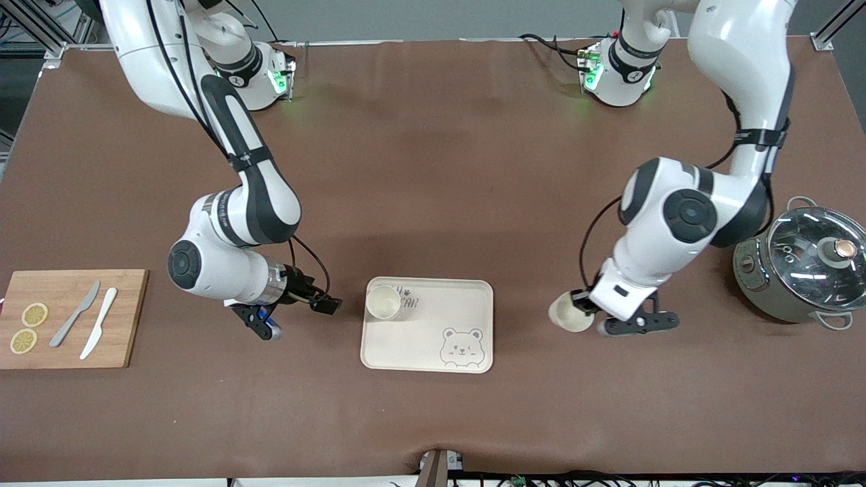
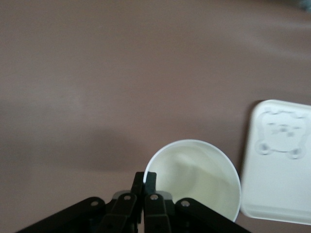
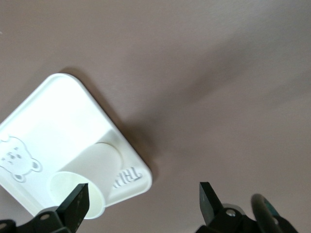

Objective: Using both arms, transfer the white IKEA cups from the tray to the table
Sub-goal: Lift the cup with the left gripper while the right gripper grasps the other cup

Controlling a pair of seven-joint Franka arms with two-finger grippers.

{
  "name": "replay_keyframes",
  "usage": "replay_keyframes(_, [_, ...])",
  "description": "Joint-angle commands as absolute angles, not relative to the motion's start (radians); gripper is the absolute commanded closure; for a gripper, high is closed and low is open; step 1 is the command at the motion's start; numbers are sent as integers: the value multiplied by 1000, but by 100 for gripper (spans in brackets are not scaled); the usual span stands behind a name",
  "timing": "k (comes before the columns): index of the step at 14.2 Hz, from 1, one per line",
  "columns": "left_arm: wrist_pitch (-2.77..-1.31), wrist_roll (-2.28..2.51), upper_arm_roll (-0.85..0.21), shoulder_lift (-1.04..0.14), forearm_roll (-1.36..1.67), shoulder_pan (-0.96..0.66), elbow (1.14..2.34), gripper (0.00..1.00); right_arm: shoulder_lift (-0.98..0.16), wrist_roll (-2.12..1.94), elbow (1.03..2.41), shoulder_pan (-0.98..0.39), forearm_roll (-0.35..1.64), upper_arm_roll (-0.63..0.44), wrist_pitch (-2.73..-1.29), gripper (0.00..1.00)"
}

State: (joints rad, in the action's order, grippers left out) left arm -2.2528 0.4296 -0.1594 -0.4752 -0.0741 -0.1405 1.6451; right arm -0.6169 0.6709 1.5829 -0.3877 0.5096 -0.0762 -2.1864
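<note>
One white cup [image 1: 383, 302] stands upright on the cream bear tray [image 1: 433, 338], in the tray corner toward the right arm's end. It also shows in the right wrist view [image 3: 92, 177] on the tray [image 3: 58, 116]. My right gripper [image 1: 298, 316] [image 3: 143, 199] is open and empty, just off that tray corner. My left gripper [image 1: 586, 313] [image 2: 146, 177] is shut on the rim of the second white cup [image 1: 570, 315] [image 2: 194, 179]. It holds the cup tilted over the bare table beside the tray [image 2: 279, 160], toward the left arm's end.
A wooden cutting board [image 1: 128, 318] with two lemon slices [image 1: 34, 314] and two knives [image 1: 76, 323] lies at the right arm's end. A grey pot with a glass lid [image 1: 805, 264] stands at the left arm's end.
</note>
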Motion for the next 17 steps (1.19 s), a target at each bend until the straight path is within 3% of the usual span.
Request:
replay_keyframes(1, [-2281, 390, -166, -405, -138, -66, 1778, 100, -650, 755, 1559, -449, 532, -86, -2262, 0])
replay_keyframes(7, [-2476, 336, -176, -410, -170, 93, 1902, 100, -702, 808, 1559, -503, 531, -86, -2329, 0])
replay_keyframes(8, [-2483, 337, -176, -414, -170, 104, 1904, 100, -703, 808, 1560, -511, 526, -86, -2330, 7])
replay_keyframes(11, [-2516, 337, -176, -445, -170, 107, 1904, 100, -721, 818, 1559, -537, 529, -86, -2361, 49])
replay_keyframes(13, [-2525, 339, -176, -456, -169, 104, 1905, 100, -730, 869, 1562, -551, 529, -86, -2436, 63])
replay_keyframes(16, [-2569, 344, -178, -498, -167, 101, 1911, 100, -733, 887, 1562, -558, 522, -86, -2439, 100])
replay_keyframes(17, [-2575, 342, -178, -502, -167, 106, 1917, 100, -732, 884, 1562, -558, 520, -86, -2436, 100])
